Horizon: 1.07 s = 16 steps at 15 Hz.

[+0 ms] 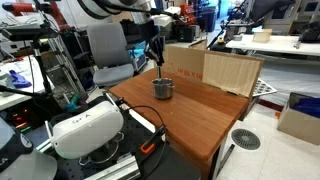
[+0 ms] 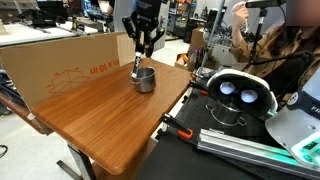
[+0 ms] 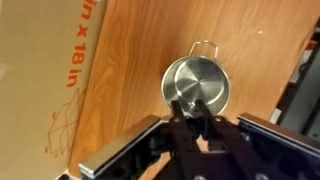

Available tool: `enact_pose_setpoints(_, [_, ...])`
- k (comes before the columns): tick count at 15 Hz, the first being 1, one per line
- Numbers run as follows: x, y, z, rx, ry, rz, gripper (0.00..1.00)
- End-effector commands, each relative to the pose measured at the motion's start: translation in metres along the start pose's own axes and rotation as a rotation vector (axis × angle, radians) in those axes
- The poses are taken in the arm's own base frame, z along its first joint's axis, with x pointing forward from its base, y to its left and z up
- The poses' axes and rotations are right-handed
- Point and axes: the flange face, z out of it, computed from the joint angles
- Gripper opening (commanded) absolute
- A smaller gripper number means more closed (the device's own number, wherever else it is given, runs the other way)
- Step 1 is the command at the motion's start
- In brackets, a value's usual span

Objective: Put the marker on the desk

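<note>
1. Over the table (image 2: 90, 115): my jaws are clamped on the upper end of the marker (image 2: 138, 64), which hangs upright directly above the small metal pot (image 2: 145, 80).
2. The grip comes straight down from above, most likely because a thin stick at a pot offers only its top to pinch, and a vertical hold keeps it off the rim.
3. The marker's lower tip sits at about rim level. Whether it is clear of the pot I cannot tell.
4. The wrist view looks down into the pot (image 3: 192, 82), handle loop at the top, so I judge myself over it, though off its centre.
5. The marker is slim, short and white, no longer than the pot is wide. Its cap and label are too small to make out.
6. Bare reddish-brown wood lies beside the pot, with a cardboard box (image 2: 60, 60) along one edge. That open wood looks the sensible set-down spot.
</note>
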Motion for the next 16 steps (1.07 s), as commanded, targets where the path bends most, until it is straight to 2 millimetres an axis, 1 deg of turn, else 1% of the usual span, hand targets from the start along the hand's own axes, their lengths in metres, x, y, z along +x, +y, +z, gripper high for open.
enact_pose_setpoints(1, [0.011, -0.001, -0.024, -0.043, 0.014, -0.026, 0.05])
enact_pose_setpoints(4, [0.018, 0.001, -0.035, -0.057, 0.024, -0.027, 0.05])
enact_pose_setpoints(7, [0.023, 0.005, -0.037, -0.049, 0.039, -0.032, 0.05])
enact_pose_setpoints(13, [0.037, 0.018, -0.029, 0.062, 0.074, -0.119, 0.05])
enact_pose_setpoints(16, [0.044, 0.03, -0.023, 0.13, 0.075, -0.157, 0.05])
